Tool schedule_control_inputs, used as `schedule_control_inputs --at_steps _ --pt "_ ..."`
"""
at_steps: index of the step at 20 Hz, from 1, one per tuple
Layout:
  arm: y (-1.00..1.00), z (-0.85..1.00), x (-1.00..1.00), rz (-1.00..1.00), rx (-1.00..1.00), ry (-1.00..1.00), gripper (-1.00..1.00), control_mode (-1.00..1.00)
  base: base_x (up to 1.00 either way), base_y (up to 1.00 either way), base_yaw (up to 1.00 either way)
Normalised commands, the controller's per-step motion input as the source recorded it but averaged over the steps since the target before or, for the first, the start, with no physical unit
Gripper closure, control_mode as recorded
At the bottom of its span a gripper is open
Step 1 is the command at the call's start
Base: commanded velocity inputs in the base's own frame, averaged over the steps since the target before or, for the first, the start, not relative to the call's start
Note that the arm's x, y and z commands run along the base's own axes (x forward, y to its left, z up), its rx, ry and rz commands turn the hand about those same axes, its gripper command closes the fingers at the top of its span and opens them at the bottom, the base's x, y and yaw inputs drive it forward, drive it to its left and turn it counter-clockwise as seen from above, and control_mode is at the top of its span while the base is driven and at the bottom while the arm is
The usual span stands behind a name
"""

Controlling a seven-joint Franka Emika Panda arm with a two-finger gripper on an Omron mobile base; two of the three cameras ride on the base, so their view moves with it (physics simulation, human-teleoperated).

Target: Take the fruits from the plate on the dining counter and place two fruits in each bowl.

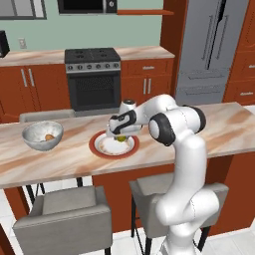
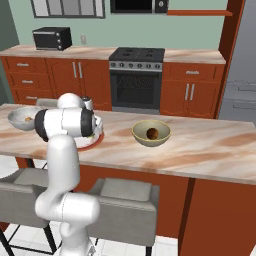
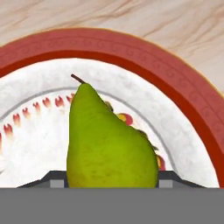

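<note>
A yellow-green pear [image 3: 109, 144], one of the fruits, lies on the plate [image 3: 131, 48] with the red-brown rim. My gripper [image 3: 109, 180] reaches down over it, and both fingertips [image 3: 57, 180] press against the pear's sides. From the left base, the gripper [image 1: 121, 137] sits low over the plate [image 1: 95, 149] on the dining counter [image 1: 64, 159]. To the plate's left, the whitish speckled bowl [image 1: 42, 135] holds an orange fruit [image 1: 49, 137]. To the plate's right, the olive-tan bowl [image 2: 151, 133] holds a brown-orange fruit [image 2: 152, 133].
Grey stools [image 1: 64, 214] stand along the near side of the dining counter. Behind it run the cabinets with the stove [image 1: 93, 74] and a steel fridge [image 1: 209, 45]. A toaster oven [image 2: 52, 38] stands on the back counter.
</note>
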Motion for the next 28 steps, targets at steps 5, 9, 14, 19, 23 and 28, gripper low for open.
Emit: schedule_control_inputs --at_steps 5,9,14,19,23,28 --pt "-0.48 0.52 -0.38 0.00 0.00 -0.17 1.00 -1.00 0.00 0.00 0.00" --pt "-0.76 0.99 -0.97 -0.03 0.00 -0.03 1.00 -1.00 0.00 0.00 0.00" --pt "-0.76 0.84 -0.99 -0.12 0.00 -0.01 1.00 -1.00 0.00 0.00 0.00" --pt "-0.90 0.70 -0.72 -0.16 0.00 0.00 1.00 -1.00 0.00 0.00 0.00" --pt "-0.81 0.51 -0.16 -0.21 0.00 0.01 1.00 -1.00 0.00 0.00 0.00" --pt "-0.63 0.08 0.10 -0.23 0.00 0.03 1.00 -1.00 0.00 0.00 0.00"
